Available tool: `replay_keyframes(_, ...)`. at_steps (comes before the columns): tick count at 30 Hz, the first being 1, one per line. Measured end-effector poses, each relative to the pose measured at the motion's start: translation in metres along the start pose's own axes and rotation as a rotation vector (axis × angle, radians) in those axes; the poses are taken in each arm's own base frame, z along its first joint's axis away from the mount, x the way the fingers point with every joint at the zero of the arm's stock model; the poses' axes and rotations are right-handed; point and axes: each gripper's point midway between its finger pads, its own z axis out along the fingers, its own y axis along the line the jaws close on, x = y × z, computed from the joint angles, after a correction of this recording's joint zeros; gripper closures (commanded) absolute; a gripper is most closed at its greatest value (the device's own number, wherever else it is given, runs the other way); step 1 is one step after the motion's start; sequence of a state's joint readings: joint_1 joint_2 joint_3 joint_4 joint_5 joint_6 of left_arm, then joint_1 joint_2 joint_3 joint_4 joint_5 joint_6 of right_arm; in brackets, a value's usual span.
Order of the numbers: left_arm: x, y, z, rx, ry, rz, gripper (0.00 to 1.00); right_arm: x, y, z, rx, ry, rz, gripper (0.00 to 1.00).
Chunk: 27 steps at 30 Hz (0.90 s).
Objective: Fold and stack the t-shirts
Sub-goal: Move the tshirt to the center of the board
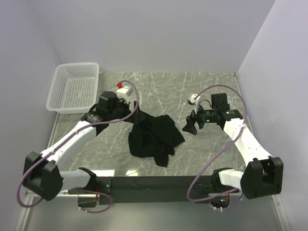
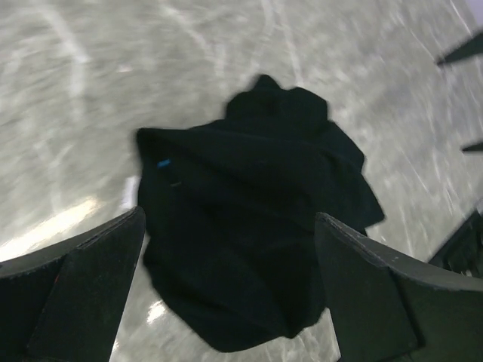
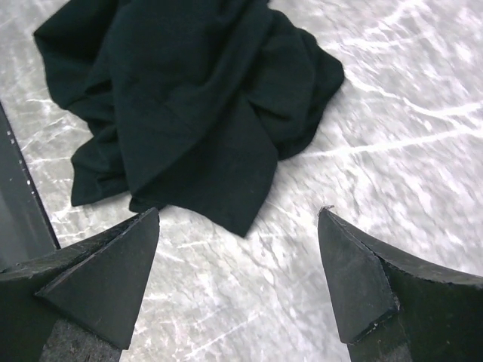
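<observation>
The shirt (image 1: 154, 137) lies in one crumpled heap near the middle of the table (image 1: 192, 86), a little toward the near edge. It is soft matte black cloth, bunched into loose folds with an uneven outline. In the left wrist view, which is blurred, it reads as a dark rounded mound (image 2: 256, 226) with a knob of cloth at its far end and a small light-blue mark (image 2: 163, 163) near one edge. In the right wrist view (image 3: 181, 98) the folds are clearer: broad creases and one flap that tapers to a point on the stone.

The table is grey, marble-patterned and smooth, with pale veins and a slight sheen. A flat black strip (image 1: 154, 183) runs along its near edge.

My left gripper (image 1: 131, 109) is at the shirt's far left edge. Its jaws are spread wide (image 2: 230, 219), and the cloth shows in the gap between the two black wedge-shaped fingers (image 2: 98, 286). They do not touch it.

My right gripper (image 1: 189, 126) is just beside the shirt's right edge, also spread wide (image 3: 240, 213), with bare stone and the pointed flap between its fingers (image 3: 106, 279).

A white plastic mesh basket (image 1: 77, 65), rectangular with flaring walls, sits at the far left corner, well apart from the shirt.
</observation>
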<state>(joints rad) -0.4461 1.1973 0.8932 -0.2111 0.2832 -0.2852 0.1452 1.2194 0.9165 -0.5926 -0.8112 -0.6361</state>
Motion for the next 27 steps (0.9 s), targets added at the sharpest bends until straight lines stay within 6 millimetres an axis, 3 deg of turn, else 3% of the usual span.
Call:
replay_keyframes(5,0.006,-0.038,0.020,0.092,0.067,0.061,0.02,0.008,-0.002,-0.011,0.053,-0.015,0.036,0.09)
replay_keyframes(13,0.045,-0.094,0.036,0.164,0.164,0.044,0.12,0.010,-0.006,-0.026,0.124,-0.040,0.049,0.09)
replay_keyframes(16,0.060,-0.100,0.049,0.112,0.212,0.017,0.21,0.012,-0.004,-0.029,0.133,-0.043,0.050,0.09)
replay_keyframes(21,0.076,-0.083,0.079,-0.064,0.290,-0.027,0.31,0.015,-0.003,-0.029,0.138,-0.041,0.061,0.09)
replay_keyframes(23,0.084,-0.075,0.087,-0.122,0.309,-0.035,0.39,0.015,-0.004,-0.030,0.141,-0.043,0.063,0.09)
replay_keyframes(24,0.087,-0.072,0.088,-0.148,0.317,-0.038,0.57,0.015,-0.004,-0.030,0.142,-0.044,0.063,0.09)
replay_keyframes(27,0.087,-0.067,0.089,-0.202,0.319,-0.039,0.91,0.014,-0.003,-0.031,0.144,-0.046,0.062,0.09)
